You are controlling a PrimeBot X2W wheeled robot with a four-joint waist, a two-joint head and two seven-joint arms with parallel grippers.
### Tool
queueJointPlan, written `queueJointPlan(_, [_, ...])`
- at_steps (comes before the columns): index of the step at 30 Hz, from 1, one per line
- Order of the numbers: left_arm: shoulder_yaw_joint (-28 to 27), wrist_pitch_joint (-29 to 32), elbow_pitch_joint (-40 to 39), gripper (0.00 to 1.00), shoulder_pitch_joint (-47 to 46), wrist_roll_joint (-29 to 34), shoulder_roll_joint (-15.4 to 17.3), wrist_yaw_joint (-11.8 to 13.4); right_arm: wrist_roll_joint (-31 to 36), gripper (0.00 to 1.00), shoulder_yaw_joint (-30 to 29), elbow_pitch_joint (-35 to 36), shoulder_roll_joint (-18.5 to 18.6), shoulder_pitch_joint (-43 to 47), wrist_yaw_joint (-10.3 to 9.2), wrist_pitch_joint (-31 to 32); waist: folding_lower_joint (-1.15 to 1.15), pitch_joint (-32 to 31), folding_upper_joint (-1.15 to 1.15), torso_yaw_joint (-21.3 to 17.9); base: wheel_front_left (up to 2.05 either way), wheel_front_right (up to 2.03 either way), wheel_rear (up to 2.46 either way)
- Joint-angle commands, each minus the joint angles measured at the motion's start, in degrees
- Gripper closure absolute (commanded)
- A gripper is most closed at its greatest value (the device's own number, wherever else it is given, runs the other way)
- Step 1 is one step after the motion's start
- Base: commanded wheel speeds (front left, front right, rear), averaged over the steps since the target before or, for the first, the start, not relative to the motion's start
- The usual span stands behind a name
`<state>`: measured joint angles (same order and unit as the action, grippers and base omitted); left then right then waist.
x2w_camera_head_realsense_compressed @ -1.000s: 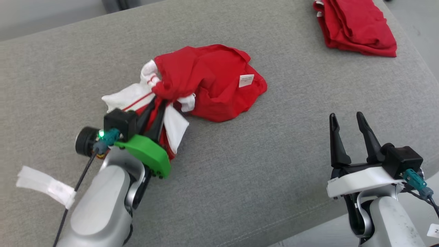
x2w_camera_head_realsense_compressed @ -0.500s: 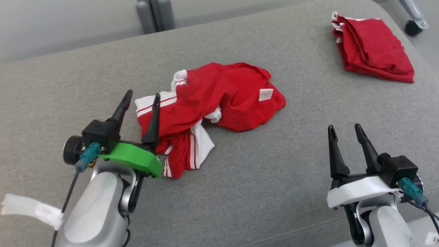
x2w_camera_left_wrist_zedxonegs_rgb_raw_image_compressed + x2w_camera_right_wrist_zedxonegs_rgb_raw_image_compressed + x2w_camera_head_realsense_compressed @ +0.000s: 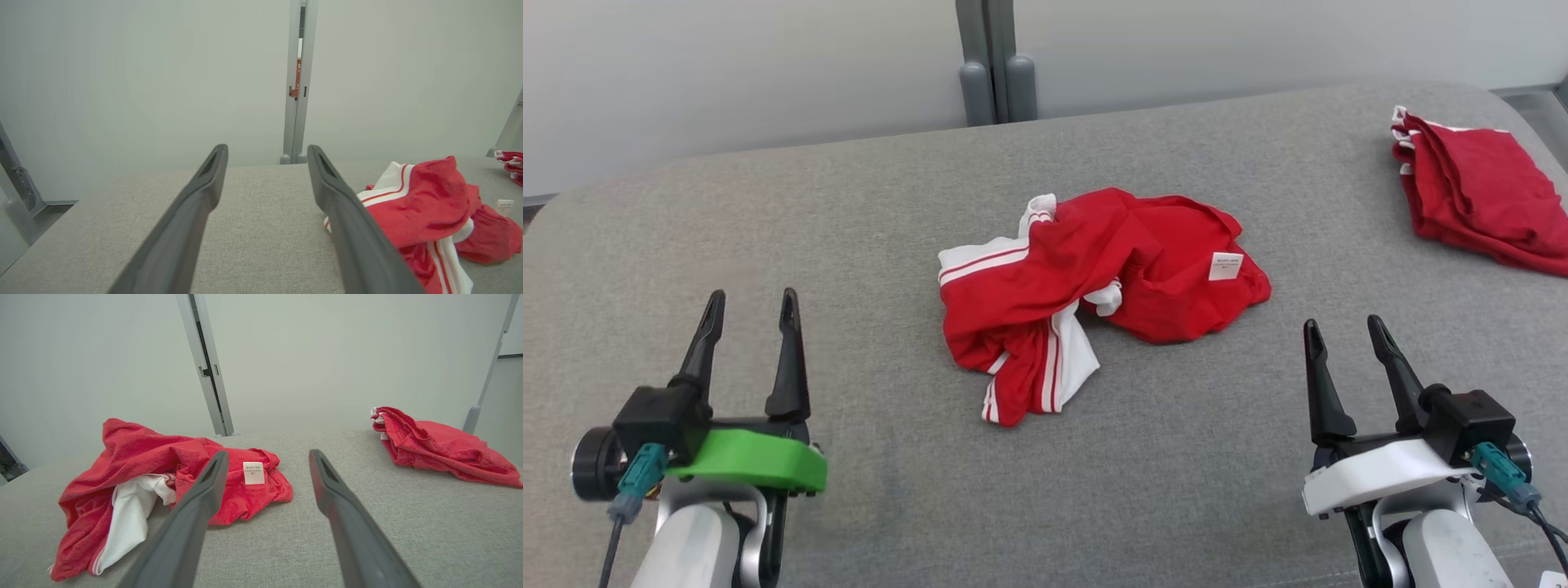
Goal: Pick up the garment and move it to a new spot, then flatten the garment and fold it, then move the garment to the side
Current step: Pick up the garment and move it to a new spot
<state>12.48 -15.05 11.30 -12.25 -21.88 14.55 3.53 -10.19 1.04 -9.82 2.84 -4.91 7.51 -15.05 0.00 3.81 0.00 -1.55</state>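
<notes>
A crumpled red garment (image 3: 1094, 286) with white panels and stripes lies in a heap at the middle of the grey padded surface (image 3: 849, 212); a small white label shows on its right side. It also appears at the right of the left wrist view (image 3: 425, 212) and at the left of the right wrist view (image 3: 155, 473). My left gripper (image 3: 752, 298) stands open at the lower left, well clear of the cloth, nothing between its fingers. At the lower right my right gripper (image 3: 1339, 325) is open and empty too, a short way from the heap's right edge.
A second red garment (image 3: 1478, 196), folded, lies at the far right of the surface, seen too in the right wrist view (image 3: 441, 445). A pale wall with a grey post (image 3: 992, 61) rises behind the far edge. Bare grey fabric surrounds the heap.
My left gripper opened, let go of the garment and drew back to the lower left. The heap settled on the surface. The head camera tilted up, shifting the whole picture.
</notes>
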Motion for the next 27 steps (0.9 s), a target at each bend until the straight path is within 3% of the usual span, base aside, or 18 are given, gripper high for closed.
queueJointPlan(1, [-0.9, -0.1, -0.9, 0.0, 2.0, 0.2, 0.3, 0.4, 0.4, 0.0, 0.1, 0.2, 0.1, 0.8, -0.04, -0.2, 0.0, -1.7, 0.0, 1.8, 0.0, 0.0, 0.0])
queueJointPlan(13, [-6.9, -0.1, -4.4, 0.0, 11.2, -0.1, 0.4, -1.7, 0.0, 0.0, 0.8, 0.5, 0.1, 2.3, -0.04, 0.3, 0.0, -3.0, 0.0, 2.6, 0.0, 0.0, 0.0])
queueJointPlan(27, [-6.1, -0.1, -2.8, 0.0, 13.1, 0.6, -0.1, -3.2, 0.0, 0.0, 1.0, 1.9, 0.7, 4.4, -0.05, 2.5, 0.0, -3.8, 0.0, 3.3, 0.0, 0.0, 0.0])
